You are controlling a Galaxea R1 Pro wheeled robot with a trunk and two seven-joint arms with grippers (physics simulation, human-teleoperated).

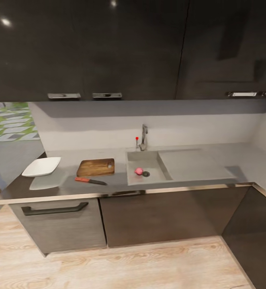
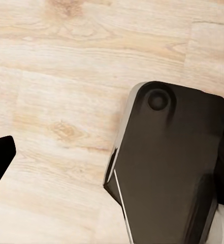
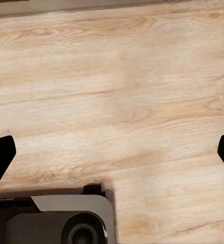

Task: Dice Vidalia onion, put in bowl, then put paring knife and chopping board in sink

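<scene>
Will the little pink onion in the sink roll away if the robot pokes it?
Probably yes. The Vidalia onion looks round and smooth, so a poke would likely send it rolling. It lies on the flat sink floor beside the drain, so the basin walls should stop it. It looks small, likely light.

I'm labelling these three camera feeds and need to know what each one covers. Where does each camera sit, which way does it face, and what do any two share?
Head view: on the robot's head, facing forward and down at the countertop, sink, onion, chopping board, knife and bowl; no arm shows.
Left wrist view: on the left arm, facing down at the wooden floor; one dark fingertip and part of the robot's dark body.
Right wrist view: on the right arm, facing down; the right pincer open, grey robot part.
Shared: the same pale floor.
</scene>
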